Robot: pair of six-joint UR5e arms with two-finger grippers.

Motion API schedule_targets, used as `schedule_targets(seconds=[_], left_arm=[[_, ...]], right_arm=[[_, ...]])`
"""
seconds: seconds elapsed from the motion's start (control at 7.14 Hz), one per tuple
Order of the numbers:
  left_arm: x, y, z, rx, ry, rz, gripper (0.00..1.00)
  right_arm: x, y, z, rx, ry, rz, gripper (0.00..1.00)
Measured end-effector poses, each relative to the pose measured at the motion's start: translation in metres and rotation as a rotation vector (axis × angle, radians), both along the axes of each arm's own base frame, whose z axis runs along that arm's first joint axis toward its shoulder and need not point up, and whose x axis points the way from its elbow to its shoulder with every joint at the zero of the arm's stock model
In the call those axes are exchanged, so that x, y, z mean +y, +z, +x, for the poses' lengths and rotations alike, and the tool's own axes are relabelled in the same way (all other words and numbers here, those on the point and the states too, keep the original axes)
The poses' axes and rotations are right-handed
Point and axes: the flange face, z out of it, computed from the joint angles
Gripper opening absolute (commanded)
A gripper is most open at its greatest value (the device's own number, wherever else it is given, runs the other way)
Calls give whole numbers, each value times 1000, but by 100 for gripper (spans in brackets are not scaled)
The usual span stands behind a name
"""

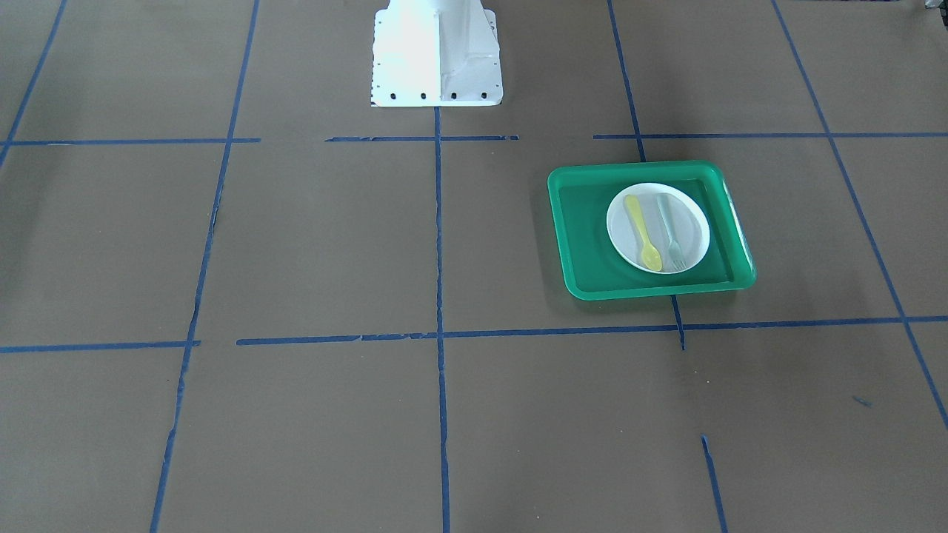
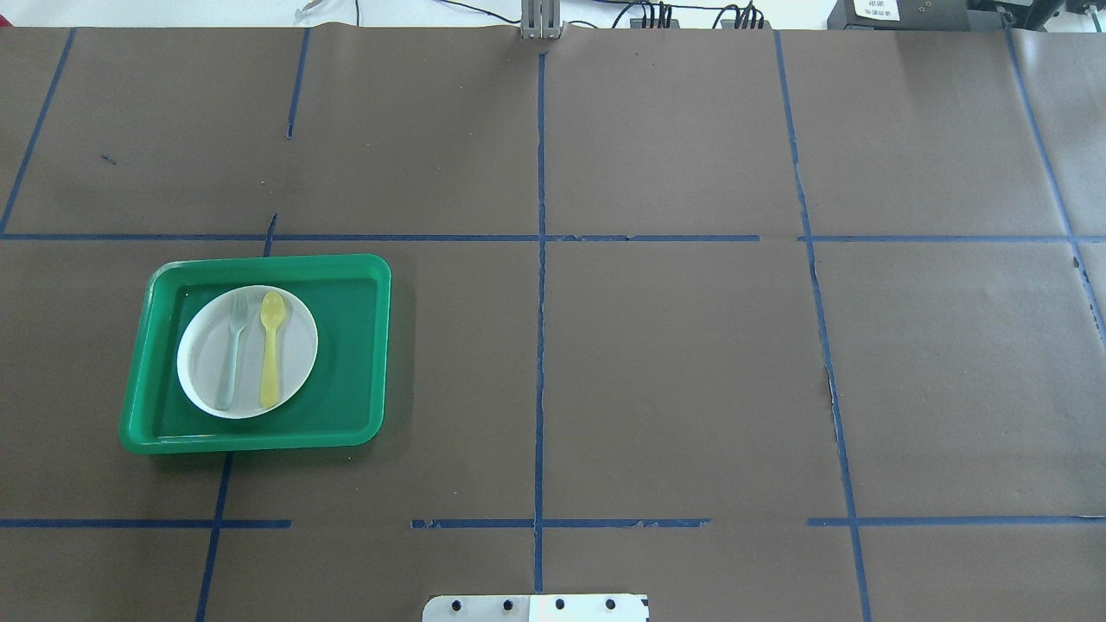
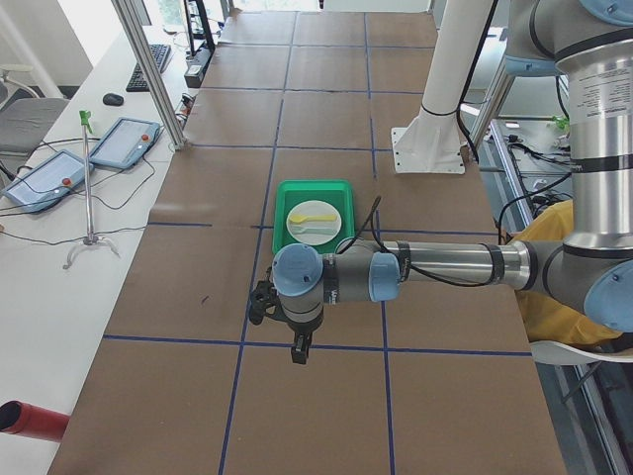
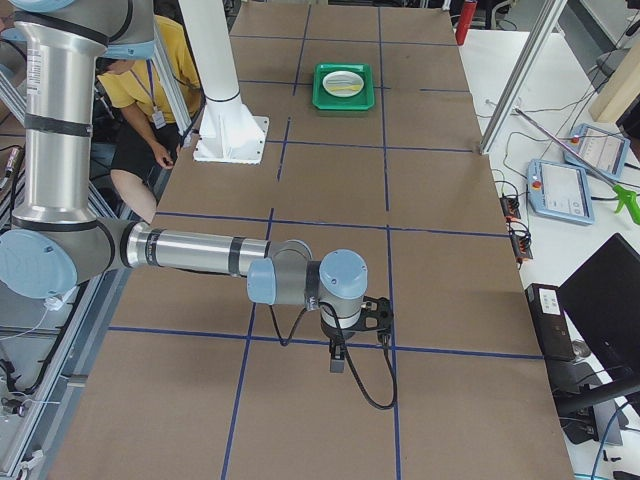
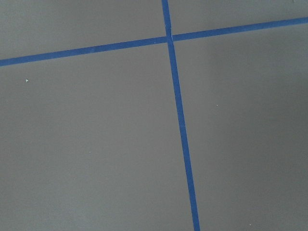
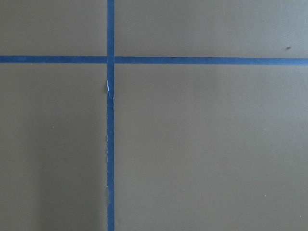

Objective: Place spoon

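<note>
Yellow plastic spoon (image 2: 271, 350), small and slim-handled, lies flat on a round white plate (image 2: 203, 358) inside a green rectangular plastic tray (image 2: 350, 371). Just beside it, parallel and not touching, lies a pale grey-green plastic fork (image 2: 233, 345). The oval bowl of the spoon points away from the robot's base and the handle toward it.

Both sets of fingers are well apart from the spoon. The left gripper (image 3: 300, 348) hangs pointing down over the brown paper table (image 2: 674, 363) with its blue tape lines. From its fingers the tray sits further along the table, nowhere near their reach. The right gripper (image 4: 337, 358) hangs at the opposite end, with the tray far beyond its fingers. Each gripper shows only in a side view, so I cannot tell whether its 2 fingers are spread or closed. The 2 wrist cameras see only paper and tape.

As I judge it, the spoon either already rests where it belongs or has not yet been lifted. If it must be lifted, the left arm is the natural choice, since the tray sits on that side. The fingers should drop astride the mid-handle, 1 on each side, with the fork-side finger kept clear of the fork. They must reach nearly down to the plate, because the handle is thin. A slow close should keep the light plate from sliding.

Small print on the arm tubes in the side views is too small to read, as is a white label on a box beyond the table.
</note>
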Motion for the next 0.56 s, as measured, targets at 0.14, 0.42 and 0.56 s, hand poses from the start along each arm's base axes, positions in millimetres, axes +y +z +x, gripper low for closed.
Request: schedule_targets(seconds=[0.14,0.42,0.56], left_arm=[[-1,-3,0,0,0,5,100],[-15,-22,0,5,2,62,100],[-27,-38,1,3,7,142,100]], right_arm=[[0,0,0,0,0,0,100],[0,0,0,0,0,0,100],[0,0,0,0,0,0,100]])
